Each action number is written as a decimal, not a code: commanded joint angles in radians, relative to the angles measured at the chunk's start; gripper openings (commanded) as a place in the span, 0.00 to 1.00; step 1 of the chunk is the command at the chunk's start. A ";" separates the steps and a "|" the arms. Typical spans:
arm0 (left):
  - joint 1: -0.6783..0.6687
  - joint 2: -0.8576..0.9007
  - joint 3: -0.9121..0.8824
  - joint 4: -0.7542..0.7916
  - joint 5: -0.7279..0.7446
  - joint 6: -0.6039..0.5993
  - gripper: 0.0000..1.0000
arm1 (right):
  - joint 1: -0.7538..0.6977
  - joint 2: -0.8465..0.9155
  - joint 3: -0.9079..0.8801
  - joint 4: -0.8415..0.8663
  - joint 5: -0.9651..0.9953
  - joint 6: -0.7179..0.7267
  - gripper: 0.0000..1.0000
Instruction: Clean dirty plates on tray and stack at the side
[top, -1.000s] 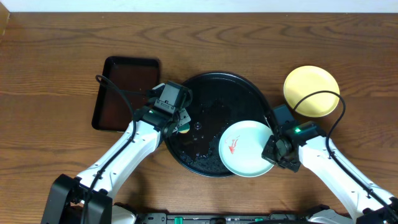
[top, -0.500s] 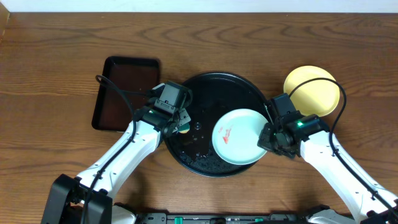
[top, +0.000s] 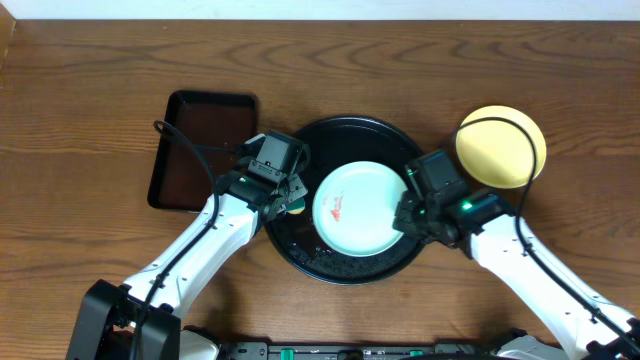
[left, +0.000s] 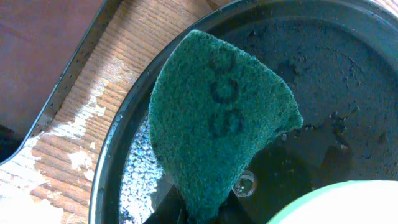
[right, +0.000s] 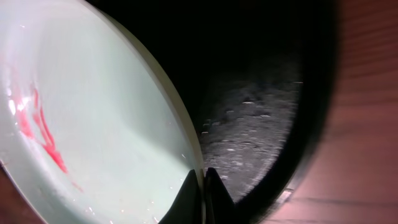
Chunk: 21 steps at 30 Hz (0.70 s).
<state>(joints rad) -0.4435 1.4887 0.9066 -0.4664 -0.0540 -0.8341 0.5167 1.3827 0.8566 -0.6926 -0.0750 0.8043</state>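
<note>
Right now my right gripper (top: 402, 208) is pinched tight on the rim of the pale blue-white round plate (top: 355, 208) with the red smear, at the middle of the large round black tray (top: 395, 145). My left gripper (top: 292, 203) is clamped on the green scouring sponge (left: 217, 118) at the tray's left edge. Scrubbing is the step, I judge. Next the sponge must reach that smear while I steady the plate.
</note>
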 joint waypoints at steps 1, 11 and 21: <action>-0.001 0.002 -0.009 0.001 -0.005 0.010 0.08 | 0.054 0.041 0.023 0.024 0.029 0.019 0.01; -0.001 0.002 -0.009 0.001 -0.006 0.010 0.08 | 0.085 0.234 0.023 0.104 0.033 0.020 0.02; -0.001 0.002 -0.009 0.002 -0.006 0.010 0.08 | 0.087 0.273 0.027 0.127 -0.006 -0.043 0.02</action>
<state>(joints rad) -0.4435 1.4887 0.9062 -0.4664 -0.0544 -0.8341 0.5945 1.6432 0.8612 -0.5701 -0.0547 0.8043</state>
